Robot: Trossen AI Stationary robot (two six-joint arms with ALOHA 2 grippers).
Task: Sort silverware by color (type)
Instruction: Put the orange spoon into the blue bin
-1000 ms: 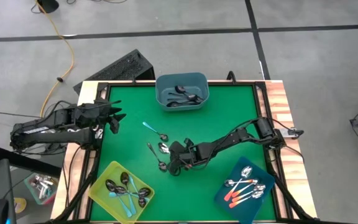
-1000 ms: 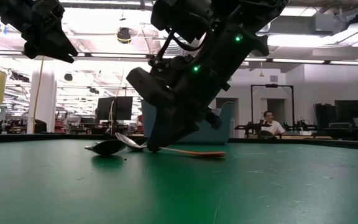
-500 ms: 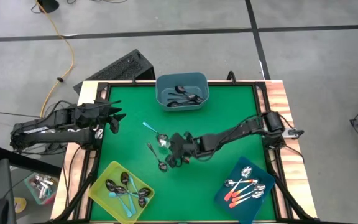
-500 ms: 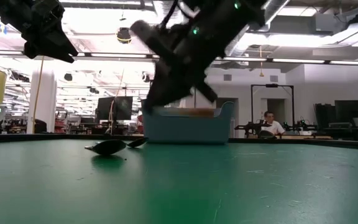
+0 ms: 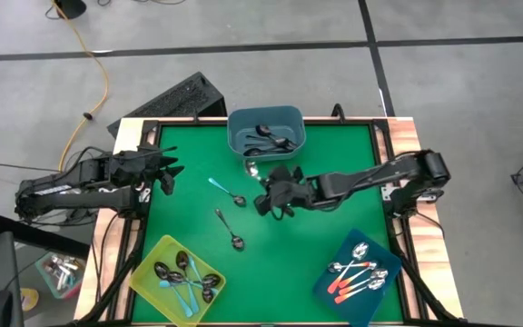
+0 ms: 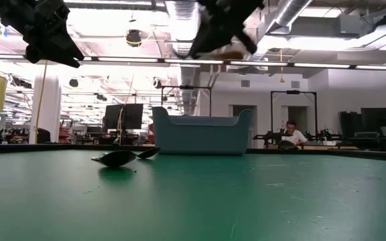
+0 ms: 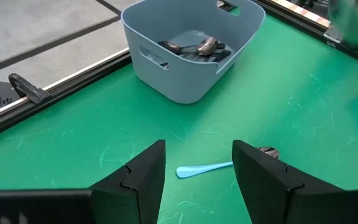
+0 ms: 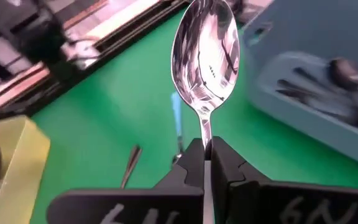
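Observation:
My right gripper (image 8: pixel 207 149) is shut on a spoon with a shiny metal bowl (image 8: pixel 205 53). It hangs high over the middle of the green table (image 5: pixel 263 189), close to the grey-blue bin (image 5: pixel 265 133), and shows at the top of the low view (image 6: pixel 220 27). A teal-handled spoon (image 5: pixel 225 192) and a dark metal spoon (image 5: pixel 228 228) lie flat on the mat. My left gripper (image 7: pixel 197 180) waits open above the table's left edge (image 5: pixel 166 173). My right gripper pinches the spoon's neck (image 8: pixel 206 138), just behind the bowl, between its two fingers. The spoon lies along the fingers, with the bowl sticking out past the tips (image 5: pixel 252 169); the handle is hidden behind them. The fingers slant down from the table's right. The spoon is lifted clear.
The grey-blue bin at the far edge holds dark spoons (image 7: pixel 194 48). A yellow bin (image 5: pixel 178 277) at the near left holds teal-handled spoons. A dark blue bin (image 5: pixel 360 275) at the near right holds orange-handled spoons. Open mat lies between them.
My right gripper, still shut, has risen from the mat and moved toward the far edge and the grey-blue bin, turning as it went. The spoon, which lay on the table a second ago, is lifted clear. The other two spoons have stayed put.

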